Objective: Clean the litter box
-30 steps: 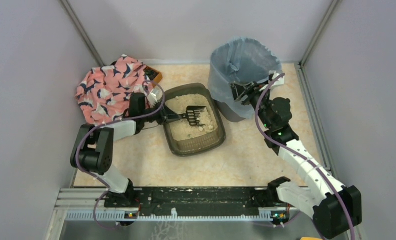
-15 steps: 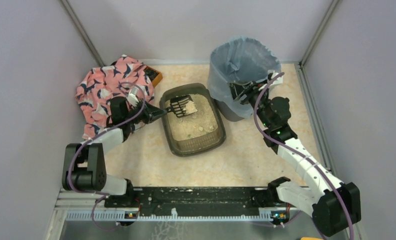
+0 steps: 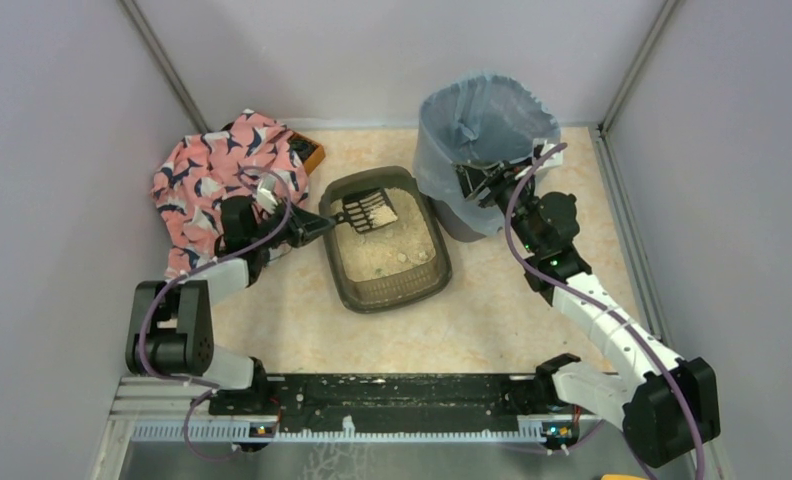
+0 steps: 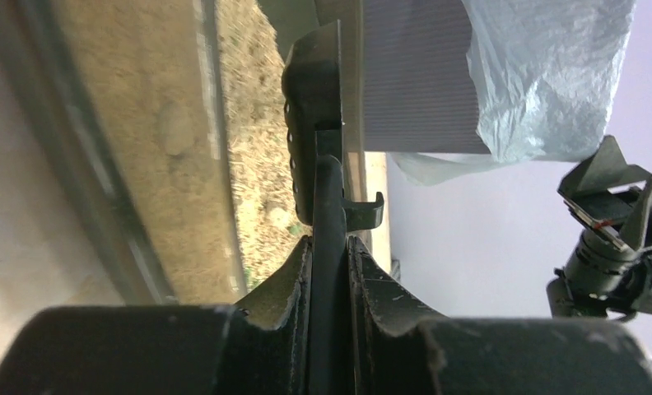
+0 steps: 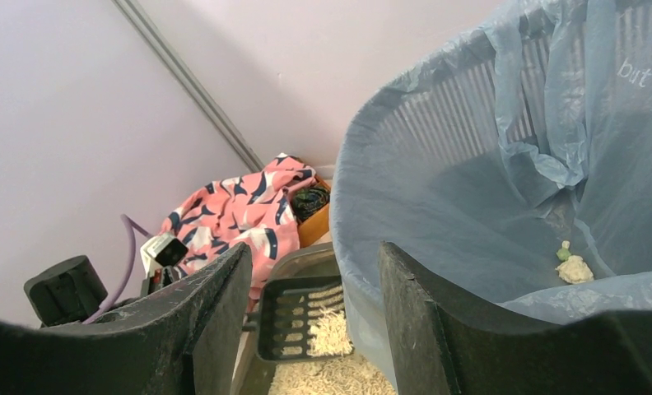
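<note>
Left tool [image 4: 329,247] is clamping the loaded scoop [image 3: 370,210] over the litter box [image 3: 392,298], sitting on the tabletop [image 3: 492,310] beside the bin [image 3: 472,120] — tilting mid-carry is risking spilled granules; right tool [image 5: 314,267] is hovering, jaws apart, at the rim.

Left fingers [image 3: 309,228] hold scoop [image 3: 370,210] above litter box [image 3: 392,296].

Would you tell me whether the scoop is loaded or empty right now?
Loaded: pale litter lies on the scoop, which is over the litter box.
</note>
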`<state>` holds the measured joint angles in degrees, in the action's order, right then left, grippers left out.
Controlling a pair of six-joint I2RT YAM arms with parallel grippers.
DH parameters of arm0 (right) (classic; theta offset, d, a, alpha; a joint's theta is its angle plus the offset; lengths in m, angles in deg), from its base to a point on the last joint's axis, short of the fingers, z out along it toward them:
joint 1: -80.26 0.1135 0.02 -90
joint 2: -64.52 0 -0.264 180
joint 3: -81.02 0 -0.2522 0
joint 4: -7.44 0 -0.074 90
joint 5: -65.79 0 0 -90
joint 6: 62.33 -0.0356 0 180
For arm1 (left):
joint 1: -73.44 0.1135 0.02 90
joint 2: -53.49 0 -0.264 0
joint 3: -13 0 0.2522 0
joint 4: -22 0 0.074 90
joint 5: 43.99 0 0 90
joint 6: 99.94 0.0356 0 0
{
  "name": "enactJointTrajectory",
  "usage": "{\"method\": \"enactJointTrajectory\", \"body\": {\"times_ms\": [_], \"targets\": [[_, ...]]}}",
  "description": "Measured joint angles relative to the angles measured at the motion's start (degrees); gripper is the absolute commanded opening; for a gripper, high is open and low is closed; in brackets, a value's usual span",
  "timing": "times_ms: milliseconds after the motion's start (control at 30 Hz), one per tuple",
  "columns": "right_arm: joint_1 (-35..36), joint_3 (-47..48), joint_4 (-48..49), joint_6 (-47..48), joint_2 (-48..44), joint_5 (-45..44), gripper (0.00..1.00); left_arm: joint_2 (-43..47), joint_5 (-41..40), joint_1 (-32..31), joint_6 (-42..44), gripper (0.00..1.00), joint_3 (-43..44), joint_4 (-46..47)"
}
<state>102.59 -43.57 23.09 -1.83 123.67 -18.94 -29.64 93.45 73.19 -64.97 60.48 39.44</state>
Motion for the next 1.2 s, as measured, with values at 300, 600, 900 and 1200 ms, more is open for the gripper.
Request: {"method": "enactJointTrajectory", "body": {"times_ms": [300, 600, 900, 1200], "targets": [[0.0, 0.0, 0.9, -0.2, 0.7, 0.5, 0.58, -0.1, -2.7, -2.3, 3.9, 0.0, 1.7, -6.8], [0.0, 0.0, 1.9, -0.6, 1.4, 0.9, 0.58, 1.2, -14.8, -7.0, 18.3, 0.0, 14.8, -28.9], [0.0, 0.0, 2.6, -0.8, 1.7, 1.2, 0.58, -0.6, -25.4, -10.7, 28.0, 0.0, 24.8, -43.0], [0.0, -0.2, 2.5, -0.8, 1.3, 0.9, 0.58, -9.3, -21.4, -12.7, 30.5, 0.0, 29.4, -45.5]]}}
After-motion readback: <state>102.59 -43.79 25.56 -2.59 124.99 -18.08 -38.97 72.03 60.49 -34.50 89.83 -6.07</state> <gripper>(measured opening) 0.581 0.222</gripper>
